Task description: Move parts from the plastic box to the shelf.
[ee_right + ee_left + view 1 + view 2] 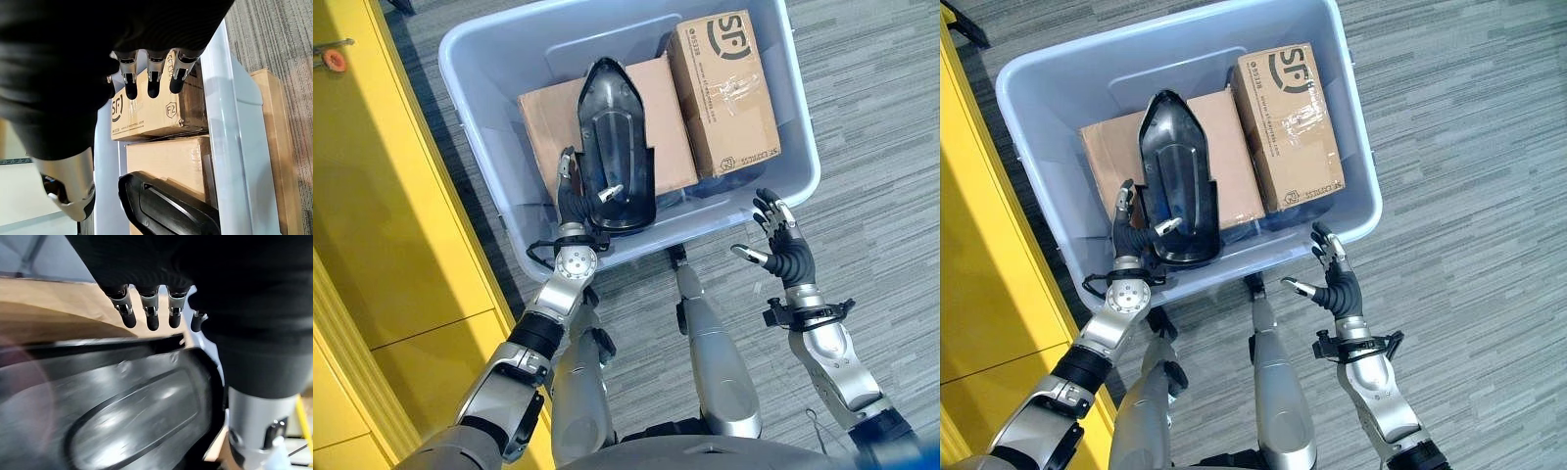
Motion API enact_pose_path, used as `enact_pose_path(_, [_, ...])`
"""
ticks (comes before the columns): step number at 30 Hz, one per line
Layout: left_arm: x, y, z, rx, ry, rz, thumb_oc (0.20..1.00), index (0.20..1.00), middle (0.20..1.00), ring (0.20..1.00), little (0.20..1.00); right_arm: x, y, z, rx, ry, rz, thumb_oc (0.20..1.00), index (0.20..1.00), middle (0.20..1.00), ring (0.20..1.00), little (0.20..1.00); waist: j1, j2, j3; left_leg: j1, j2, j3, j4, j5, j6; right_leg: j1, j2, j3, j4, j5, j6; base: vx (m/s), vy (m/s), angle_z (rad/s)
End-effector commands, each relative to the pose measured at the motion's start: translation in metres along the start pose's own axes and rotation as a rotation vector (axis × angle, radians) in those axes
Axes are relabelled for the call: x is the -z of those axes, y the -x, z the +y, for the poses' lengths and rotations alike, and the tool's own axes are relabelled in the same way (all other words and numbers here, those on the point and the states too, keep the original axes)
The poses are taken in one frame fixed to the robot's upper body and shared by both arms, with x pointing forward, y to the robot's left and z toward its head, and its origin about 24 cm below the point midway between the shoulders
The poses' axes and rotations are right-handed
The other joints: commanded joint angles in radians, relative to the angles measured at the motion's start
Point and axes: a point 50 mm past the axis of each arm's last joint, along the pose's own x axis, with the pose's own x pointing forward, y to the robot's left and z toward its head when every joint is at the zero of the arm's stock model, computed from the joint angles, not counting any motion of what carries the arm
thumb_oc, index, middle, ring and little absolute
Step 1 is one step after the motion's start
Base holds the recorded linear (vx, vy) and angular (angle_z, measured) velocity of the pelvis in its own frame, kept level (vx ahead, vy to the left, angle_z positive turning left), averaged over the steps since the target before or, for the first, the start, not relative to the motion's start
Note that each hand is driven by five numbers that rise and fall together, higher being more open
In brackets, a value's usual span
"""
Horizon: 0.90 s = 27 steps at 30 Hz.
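A grey-blue plastic box [478, 127] stands on the carpet in front of me. In it a long black moulded part [615, 137] lies hollow side up on a flat cardboard box [543, 122], its near end over the box's near wall. A taller cardboard carton [724, 88] stands at the right inside. My left hand [570, 201] is inside the box against the part's near left edge, fingers [151, 313] straight along it. My right hand [785, 245] hangs open outside the box by its near right corner, holding nothing.
A yellow shelf unit [382, 196] runs along the left, close to the plastic box's left wall. Grey carpet [871, 117] spreads to the right of the box and in front of it.
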Motion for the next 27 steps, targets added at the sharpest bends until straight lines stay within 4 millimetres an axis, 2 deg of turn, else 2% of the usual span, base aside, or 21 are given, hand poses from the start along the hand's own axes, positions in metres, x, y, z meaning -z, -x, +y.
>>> enact_pose_path(1, [-0.001,-0.013,0.013,-0.054,-0.061,-0.021,1.000,1.000,1.000,1.000,1.000,-0.014,-0.005,0.001,0.012,-0.049,-0.092,1.000,1.000,1.000,1.000,1.000,0.005,-0.041,-0.017,0.049,0.049,-0.049,0.009,-0.021,-0.057,0.051,-0.033,0.002,0.054,-0.034,0.079,0.00,0.000,0.00])
enact_pose_path(10, [0.012,-0.025,0.016,-0.160,-0.038,0.102,1.000,1.000,1.000,1.000,1.000,-0.013,-0.002,0.005,-0.007,-0.069,-0.082,1.000,1.000,1.000,1.000,1.000,-0.011,-0.049,-0.010,0.039,0.050,-0.045,0.009,-0.019,-0.056,0.030,-0.026,0.011,0.062,-0.034,0.076,0.01,0.002,0.00])
enact_pose_path(11, [0.015,-0.026,0.017,-0.174,-0.036,0.120,1.000,1.000,1.000,1.000,1.000,-0.013,-0.002,0.006,-0.008,-0.070,-0.080,1.000,1.000,1.000,1.000,1.000,-0.012,-0.049,-0.011,0.050,0.047,-0.053,0.009,-0.046,-0.060,0.041,-0.027,0.009,0.059,-0.053,0.081,0.07,0.031,-0.01])
enact_pose_path(19, [0.014,-0.043,0.030,-0.298,-0.033,0.183,1.000,1.000,1.000,1.000,1.000,-0.017,-0.005,0.010,-0.017,-0.084,-0.103,1.000,1.000,1.000,1.000,1.000,-0.026,-0.062,0.013,0.032,0.049,-0.053,0.009,-0.044,-0.056,0.004,-0.017,0.026,0.077,-0.051,0.078,0.00,0.001,0.00])
enact_pose_path(23, [0.008,-0.050,0.030,-0.316,-0.049,0.179,1.000,1.000,1.000,1.000,1.000,-0.019,-0.008,0.011,-0.022,-0.083,-0.112,1.000,1.000,1.000,1.000,1.000,-0.033,-0.067,0.022,0.024,0.051,-0.050,0.009,-0.043,-0.052,-0.016,-0.011,0.036,0.086,-0.049,0.075,-0.02,-0.017,-0.09])
enact_pose_path(24, [0.008,-0.052,0.031,-0.323,-0.065,0.192,0.824,0.824,0.824,0.824,0.824,-0.019,-0.008,0.011,-0.023,-0.083,-0.112,1.000,1.000,1.000,1.000,1.000,-0.036,-0.070,0.026,0.022,0.052,-0.047,0.009,-0.043,-0.049,-0.025,-0.005,0.046,0.089,-0.045,0.075,-0.02,-0.016,-0.09])
enact_pose_path(26, [0.008,-0.054,0.028,-0.319,-0.075,0.203,0.200,0.200,0.200,0.200,0.200,-0.019,-0.008,0.012,-0.024,-0.082,-0.111,1.000,1.000,1.000,1.000,1.000,-0.037,-0.069,0.030,0.021,0.051,-0.045,0.009,-0.043,-0.048,-0.031,-0.002,0.049,0.091,-0.044,0.074,-0.03,-0.014,-0.08])
enact_pose_path(27, [0.007,-0.055,0.028,-0.321,-0.076,0.204,0.200,0.200,0.200,0.200,0.200,-0.020,-0.009,0.011,-0.025,-0.081,-0.113,1.000,1.000,1.000,1.000,1.000,-0.037,-0.068,0.030,0.021,0.051,-0.045,0.009,-0.043,-0.048,-0.033,-0.002,0.050,0.091,-0.043,0.074,-0.02,-0.004,-0.06])
